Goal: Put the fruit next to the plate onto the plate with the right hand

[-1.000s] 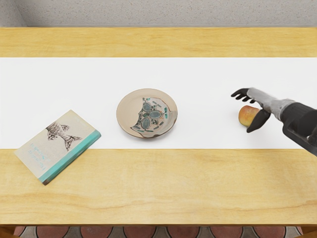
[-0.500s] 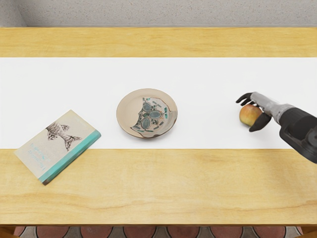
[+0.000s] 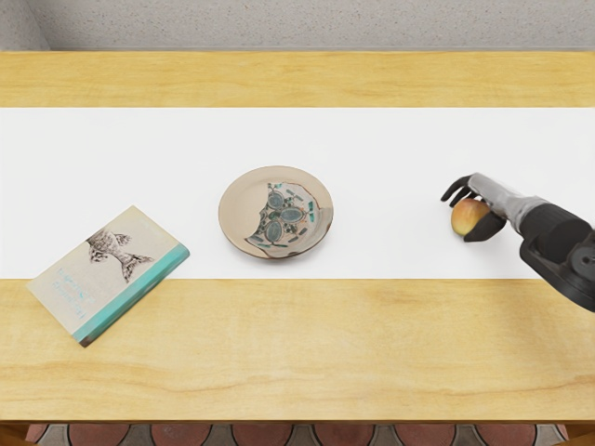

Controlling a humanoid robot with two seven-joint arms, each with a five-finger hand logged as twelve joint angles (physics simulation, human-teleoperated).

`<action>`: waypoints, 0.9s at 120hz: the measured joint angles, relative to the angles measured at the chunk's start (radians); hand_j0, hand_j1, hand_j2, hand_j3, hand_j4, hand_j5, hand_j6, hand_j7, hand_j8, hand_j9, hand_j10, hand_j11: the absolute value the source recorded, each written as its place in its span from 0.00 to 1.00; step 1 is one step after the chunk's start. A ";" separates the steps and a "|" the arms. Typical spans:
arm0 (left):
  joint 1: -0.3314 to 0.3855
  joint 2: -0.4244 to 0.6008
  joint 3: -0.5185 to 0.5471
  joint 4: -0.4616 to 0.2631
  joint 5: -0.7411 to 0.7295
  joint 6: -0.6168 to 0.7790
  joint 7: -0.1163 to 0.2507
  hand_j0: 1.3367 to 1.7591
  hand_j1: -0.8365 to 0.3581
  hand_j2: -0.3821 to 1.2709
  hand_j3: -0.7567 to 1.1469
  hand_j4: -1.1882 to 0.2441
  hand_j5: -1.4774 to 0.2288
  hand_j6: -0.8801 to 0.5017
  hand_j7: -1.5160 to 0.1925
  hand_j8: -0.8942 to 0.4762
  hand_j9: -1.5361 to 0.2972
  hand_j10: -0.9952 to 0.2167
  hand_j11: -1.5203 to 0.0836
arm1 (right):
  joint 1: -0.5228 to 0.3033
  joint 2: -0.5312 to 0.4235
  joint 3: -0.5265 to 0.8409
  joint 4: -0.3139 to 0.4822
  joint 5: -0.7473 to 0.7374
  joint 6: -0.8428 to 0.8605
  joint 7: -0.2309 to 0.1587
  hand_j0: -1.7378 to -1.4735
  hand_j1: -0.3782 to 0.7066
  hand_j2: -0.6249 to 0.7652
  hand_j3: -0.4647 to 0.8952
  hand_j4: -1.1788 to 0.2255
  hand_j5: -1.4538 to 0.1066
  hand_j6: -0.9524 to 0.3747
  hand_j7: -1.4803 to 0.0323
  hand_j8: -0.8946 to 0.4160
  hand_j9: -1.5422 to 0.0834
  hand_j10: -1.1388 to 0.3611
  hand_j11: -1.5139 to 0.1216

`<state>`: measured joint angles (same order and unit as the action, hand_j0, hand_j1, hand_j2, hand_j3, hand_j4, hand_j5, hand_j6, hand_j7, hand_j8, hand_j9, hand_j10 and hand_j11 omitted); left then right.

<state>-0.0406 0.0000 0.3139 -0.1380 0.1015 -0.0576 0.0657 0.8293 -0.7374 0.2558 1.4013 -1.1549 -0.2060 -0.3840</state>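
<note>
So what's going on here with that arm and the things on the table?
A robot is meant to move a piece of fruit onto a plate. Its right hand, reaching in from the right edge, is wrapped around a round yellow-red fruit that appears to rest on the white runner. The patterned brown ceramic plate sits apart to the left, with nothing on it. A beige book with a teal spine lies further left, untouched.

Bright, even, nearly shadowless render
</note>
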 joint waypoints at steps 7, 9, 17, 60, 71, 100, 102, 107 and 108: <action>0.000 0.000 0.000 0.000 0.000 0.000 0.000 0.76 0.75 0.26 0.40 0.66 0.68 0.46 0.70 0.47 0.66 0.62 0.75 | -0.001 0.001 0.000 -0.005 0.000 -0.001 0.001 0.34 0.46 0.37 0.34 0.49 0.50 0.38 0.55 0.45 0.53 0.50 0.50; 0.000 0.000 0.000 0.000 0.000 0.000 0.000 0.76 0.75 0.26 0.40 0.66 0.68 0.46 0.70 0.47 0.66 0.62 0.75 | -0.001 0.002 0.000 -0.006 0.000 -0.001 0.001 0.34 0.45 0.36 0.34 0.49 0.50 0.38 0.55 0.45 0.52 0.51 0.49; -0.001 0.000 0.000 0.000 0.000 0.000 0.000 0.76 0.75 0.26 0.40 0.66 0.68 0.46 0.70 0.47 0.66 0.62 0.75 | -0.002 0.002 0.000 -0.011 0.000 -0.001 0.002 0.34 0.48 0.39 0.34 0.47 0.48 0.38 0.52 0.45 0.50 0.50 0.47; -0.001 0.000 0.000 0.000 0.000 0.000 0.000 0.76 0.75 0.26 0.40 0.66 0.68 0.46 0.70 0.47 0.66 0.62 0.75 | 0.000 -0.005 0.006 -0.016 0.015 -0.001 0.006 0.34 0.50 0.55 0.34 0.32 0.36 0.35 0.37 0.43 0.38 0.49 0.35; -0.001 0.000 0.000 0.000 0.000 0.000 0.000 0.76 0.75 0.26 0.40 0.66 0.68 0.46 0.70 0.47 0.66 0.62 0.75 | 0.010 -0.014 0.011 -0.014 0.049 0.009 0.007 0.34 0.52 0.57 0.34 0.31 0.34 0.37 0.36 0.45 0.37 0.51 0.34; 0.000 0.000 0.000 0.000 0.000 0.000 0.000 0.76 0.75 0.26 0.40 0.66 0.68 0.46 0.70 0.47 0.66 0.62 0.75 | 0.063 -0.037 0.063 0.001 0.214 0.123 0.012 0.34 0.52 0.58 0.34 0.31 0.34 0.36 0.35 0.45 0.36 0.51 0.33; -0.001 0.000 0.000 0.000 0.000 0.000 0.000 0.76 0.75 0.26 0.40 0.66 0.68 0.46 0.70 0.47 0.66 0.62 0.75 | 0.065 -0.038 0.070 0.002 0.225 0.134 0.012 0.34 0.52 0.58 0.34 0.31 0.34 0.36 0.35 0.45 0.36 0.51 0.33; 0.000 0.000 0.000 0.000 0.000 0.000 0.000 0.76 0.75 0.26 0.40 0.66 0.68 0.46 0.70 0.47 0.66 0.62 0.75 | 0.068 -0.042 0.090 0.004 0.255 0.163 0.013 0.34 0.52 0.58 0.34 0.31 0.34 0.36 0.35 0.45 0.36 0.51 0.33; 0.000 0.000 0.000 0.000 0.000 0.000 0.000 0.76 0.75 0.26 0.40 0.66 0.68 0.46 0.70 0.47 0.66 0.62 0.75 | 0.068 -0.042 0.094 0.004 0.261 0.168 0.013 0.34 0.52 0.57 0.34 0.31 0.34 0.36 0.35 0.45 0.36 0.51 0.33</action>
<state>-0.0411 0.0000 0.3142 -0.1379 0.1014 -0.0574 0.0658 0.8976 -0.7795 0.3493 1.4058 -0.8940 -0.0378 -0.3712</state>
